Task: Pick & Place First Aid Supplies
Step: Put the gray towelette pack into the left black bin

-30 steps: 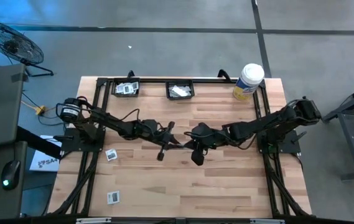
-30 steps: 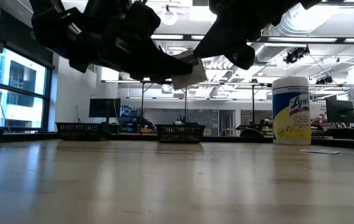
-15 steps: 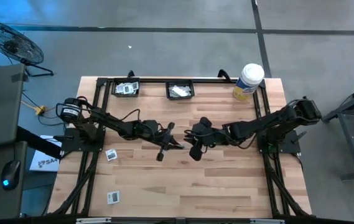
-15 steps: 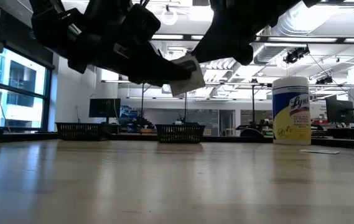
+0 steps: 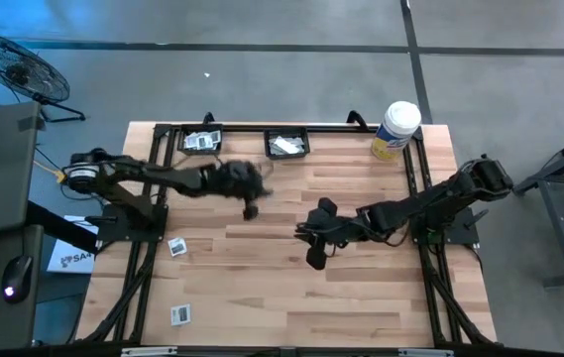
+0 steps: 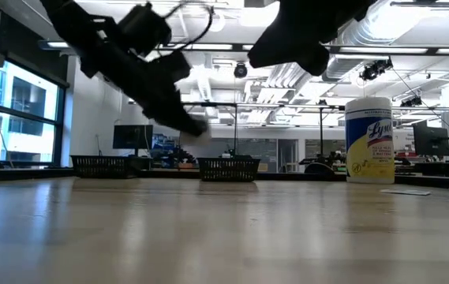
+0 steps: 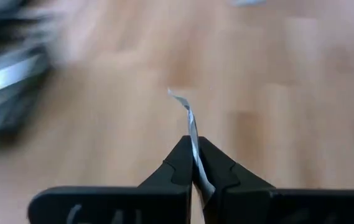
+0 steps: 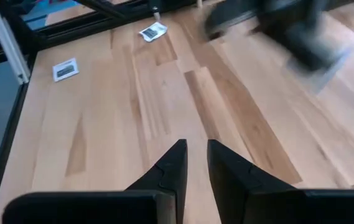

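- Left tool (image 7: 193, 163) clamped on a thin white flat packet (image 7: 189, 118), held edge-on above the pale wooden table (image 5: 361, 297), packet's long axis running straight out from the tips
- Two black mesh bins (image 5: 286, 143) lying just beyond it at the table's far edge, the left arm clearly nearer them
- Right tool (image 8: 192, 163) slightly apart, empty, hovering mid-table, well apart from two white square packets (image 5: 177, 246) near the left edge

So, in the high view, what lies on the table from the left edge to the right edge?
Packet near the front edge → left hand, shut on a thin white packet → right hand, empty → white tub with yellow label.
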`<move>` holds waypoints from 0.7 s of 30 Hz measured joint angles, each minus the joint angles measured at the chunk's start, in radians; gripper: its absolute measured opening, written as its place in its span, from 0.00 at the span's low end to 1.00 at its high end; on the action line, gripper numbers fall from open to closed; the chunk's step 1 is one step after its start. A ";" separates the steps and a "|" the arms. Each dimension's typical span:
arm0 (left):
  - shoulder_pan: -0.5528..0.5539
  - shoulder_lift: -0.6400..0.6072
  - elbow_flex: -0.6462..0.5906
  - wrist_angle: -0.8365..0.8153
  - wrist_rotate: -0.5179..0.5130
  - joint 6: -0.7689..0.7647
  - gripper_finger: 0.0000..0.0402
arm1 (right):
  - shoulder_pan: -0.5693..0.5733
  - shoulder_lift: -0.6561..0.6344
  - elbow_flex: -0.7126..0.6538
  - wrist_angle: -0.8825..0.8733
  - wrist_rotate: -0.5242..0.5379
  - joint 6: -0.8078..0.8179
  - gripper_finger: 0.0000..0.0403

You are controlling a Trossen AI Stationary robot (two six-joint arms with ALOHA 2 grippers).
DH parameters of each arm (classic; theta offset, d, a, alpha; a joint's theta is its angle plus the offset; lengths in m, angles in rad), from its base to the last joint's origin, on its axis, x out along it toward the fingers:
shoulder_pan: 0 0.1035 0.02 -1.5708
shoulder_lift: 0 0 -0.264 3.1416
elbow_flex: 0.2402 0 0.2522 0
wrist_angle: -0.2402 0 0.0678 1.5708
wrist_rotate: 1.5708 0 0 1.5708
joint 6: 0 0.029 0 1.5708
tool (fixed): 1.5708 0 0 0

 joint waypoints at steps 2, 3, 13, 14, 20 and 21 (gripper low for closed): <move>0.088 -0.033 0.000 -0.082 -0.059 -0.040 0.00 | 0.019 0.000 0.000 0.001 0.009 0.000 0.14; 0.140 -0.050 0.000 -0.124 -0.092 -0.070 0.00 | 0.027 0.000 0.000 0.001 0.012 0.000 0.14; 0.685 -0.073 0.242 -0.637 -0.123 -0.144 0.00 | 0.069 0.000 0.000 -0.006 0.044 -0.005 0.14; 0.721 -0.056 0.283 -0.689 -0.116 -0.142 0.00 | 0.069 0.000 0.000 -0.011 0.044 -0.006 0.14; 0.896 0.109 0.501 -0.991 0.131 -0.064 0.00 | 0.066 0.000 0.000 -0.041 0.045 -0.002 0.14; 0.915 0.138 0.520 -1.018 0.192 -0.044 0.00 | 0.066 0.000 0.000 -0.045 0.045 0.000 0.14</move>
